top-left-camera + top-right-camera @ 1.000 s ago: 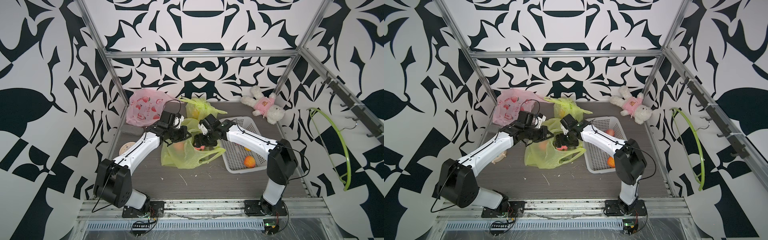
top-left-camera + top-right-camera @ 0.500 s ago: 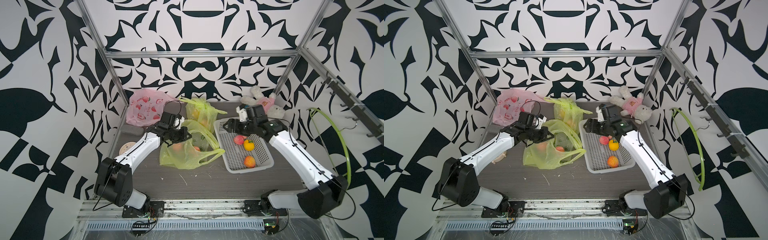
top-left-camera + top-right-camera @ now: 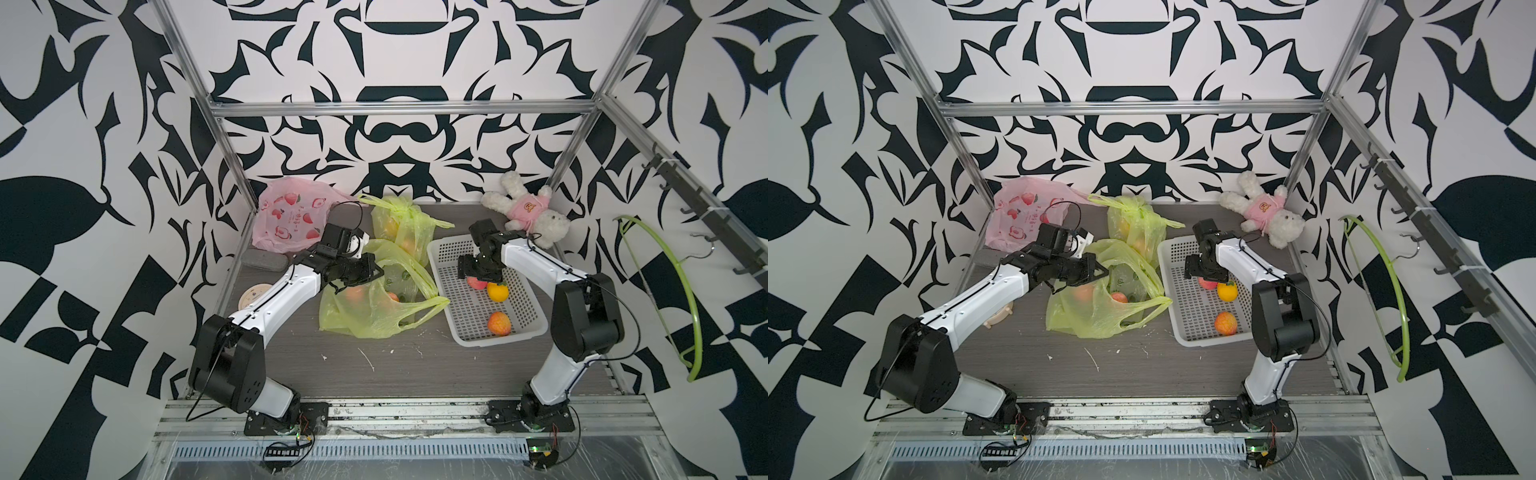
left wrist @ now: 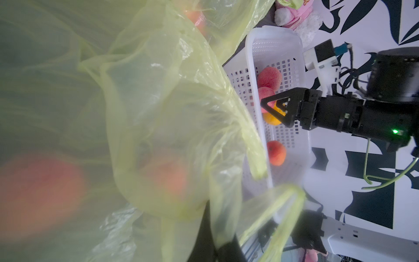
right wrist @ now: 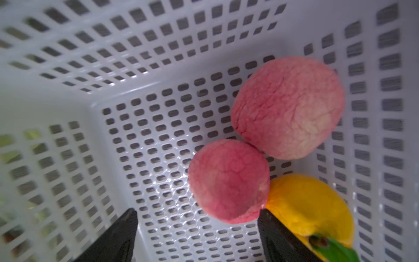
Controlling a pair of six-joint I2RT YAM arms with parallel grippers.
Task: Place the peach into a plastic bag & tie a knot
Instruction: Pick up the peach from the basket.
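Now: right gripper (image 5: 196, 212) spread wide over the smaller pink peach (image 5: 229, 181), which lies in white basket (image 5: 145, 127) touching 2 neighbouring fruits; left gripper (image 3: 377, 271) pressed together on yellow-green bag (image 3: 374, 320) rim, holding it raised.

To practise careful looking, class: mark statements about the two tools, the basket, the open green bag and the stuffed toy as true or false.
1. The right tool is open above the basket. True.
2. The left tool is open and empty. False: it is shut on the open green bag.
3. The stuffed toy lies in the basket. False: it lies behind the basket, by the back wall.
4. The open green bag holds a peach. True.
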